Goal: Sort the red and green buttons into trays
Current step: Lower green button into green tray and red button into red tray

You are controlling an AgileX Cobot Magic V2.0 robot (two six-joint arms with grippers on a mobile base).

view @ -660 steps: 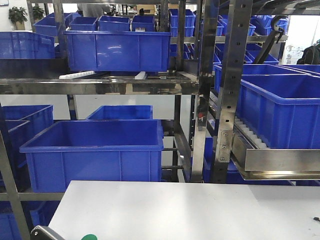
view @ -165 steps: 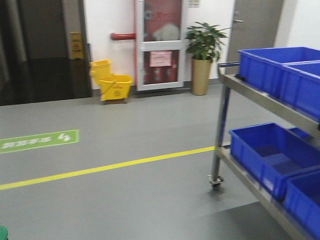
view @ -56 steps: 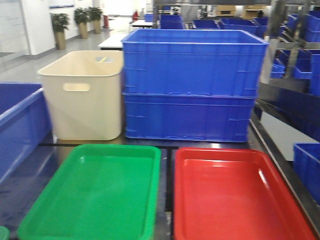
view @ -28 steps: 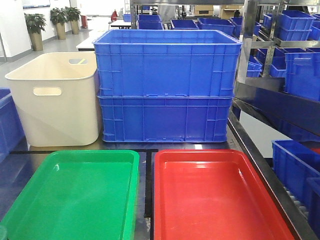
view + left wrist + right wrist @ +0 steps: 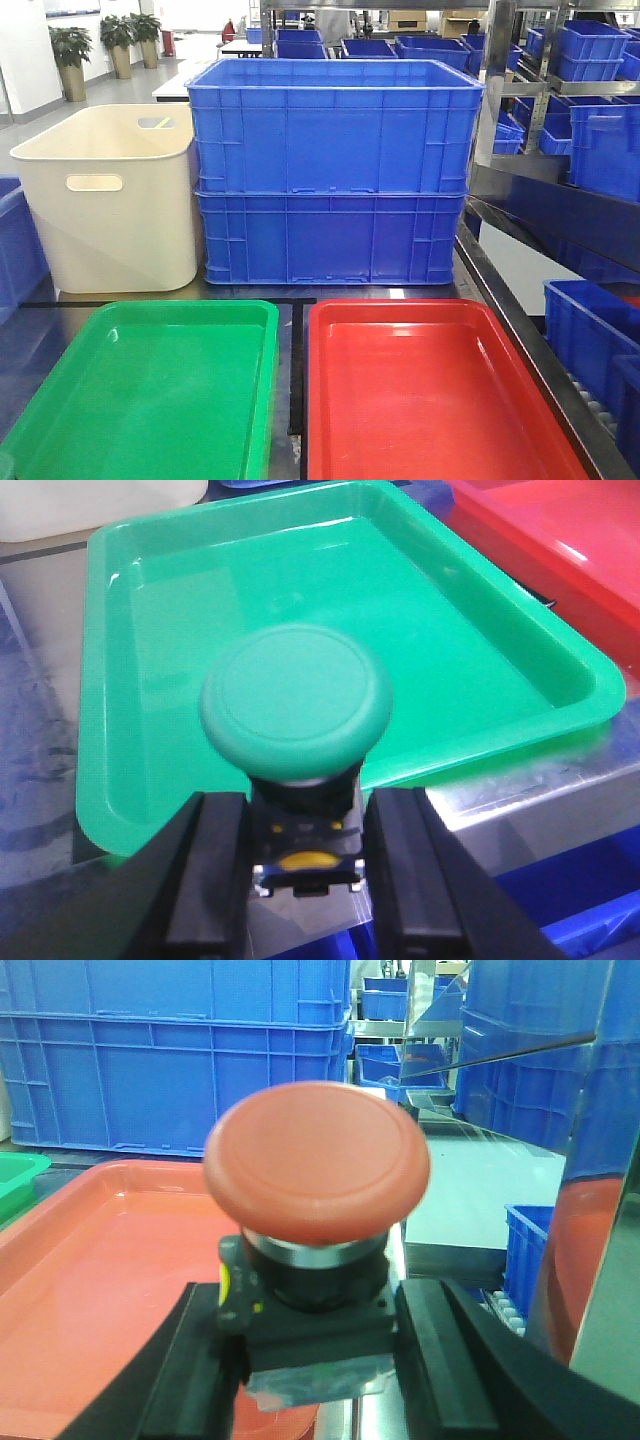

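Bottom of both wrist views, with left claw pinching green button, right claw red button: just lower onto green tray, red tray, then release.

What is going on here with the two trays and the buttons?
The robot is sorting buttons by colour. Its left end effector is shut on the green button, which faces the green tray. Its right end effector is shut on the red button, which faces the red tray. Neither button lies in a tray yet.
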